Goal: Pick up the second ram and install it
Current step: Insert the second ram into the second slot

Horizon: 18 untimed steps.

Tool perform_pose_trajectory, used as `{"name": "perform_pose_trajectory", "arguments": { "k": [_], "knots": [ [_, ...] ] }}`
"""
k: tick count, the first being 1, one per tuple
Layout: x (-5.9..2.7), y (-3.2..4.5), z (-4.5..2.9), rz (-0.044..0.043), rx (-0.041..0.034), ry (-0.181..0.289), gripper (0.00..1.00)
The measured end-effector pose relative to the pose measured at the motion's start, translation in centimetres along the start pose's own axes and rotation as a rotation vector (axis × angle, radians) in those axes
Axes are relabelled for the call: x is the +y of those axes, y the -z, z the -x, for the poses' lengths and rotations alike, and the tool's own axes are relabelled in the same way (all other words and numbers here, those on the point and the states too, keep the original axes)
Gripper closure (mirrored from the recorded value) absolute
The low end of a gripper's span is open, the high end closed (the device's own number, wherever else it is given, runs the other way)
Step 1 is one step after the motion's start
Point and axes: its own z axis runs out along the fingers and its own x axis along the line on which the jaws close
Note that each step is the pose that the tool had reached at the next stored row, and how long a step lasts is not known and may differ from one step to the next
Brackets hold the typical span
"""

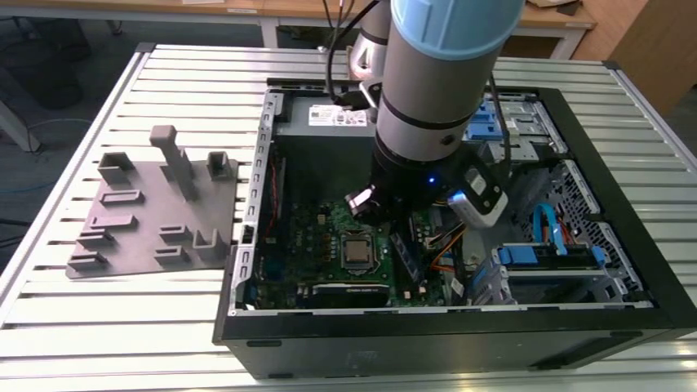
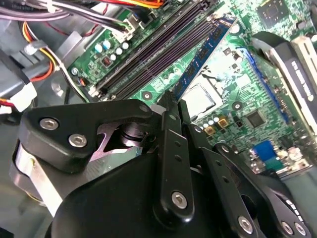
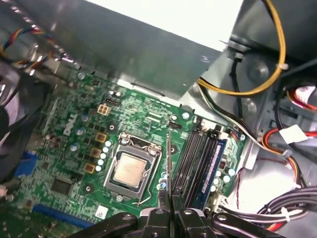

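My gripper (image 2: 173, 104) is shut on the second ram (image 2: 208, 49), a thin dark blue stick that reaches out from the fingertips over the green motherboard (image 2: 237, 99). In the first wrist view the ram (image 3: 169, 158) shows edge-on, held by the gripper (image 3: 172, 210) between the CPU socket (image 3: 131, 168) and the row of black memory slots (image 3: 190, 158), roughly parallel to them. Another blue stick (image 3: 212, 166) sits in a slot farther from the socket. In the exterior view the gripper (image 1: 370, 204) is down inside the open computer case (image 1: 436, 314).
A grey moulded plate with upright blocks (image 1: 153, 212) lies on the slatted table at the exterior view's left. Cable bundles (image 3: 277, 144) run beside the slots. Blue drive bays (image 1: 544, 253) fill the case's right side. Case walls close in all round.
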Motion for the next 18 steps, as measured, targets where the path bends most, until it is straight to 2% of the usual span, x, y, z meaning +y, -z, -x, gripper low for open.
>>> {"name": "perform_pose_trajectory", "arguments": {
  "k": [18],
  "knots": [
    [-0.01,-0.13,0.00,-0.0086,-0.0126,-0.188,0.89]
  ]
}}
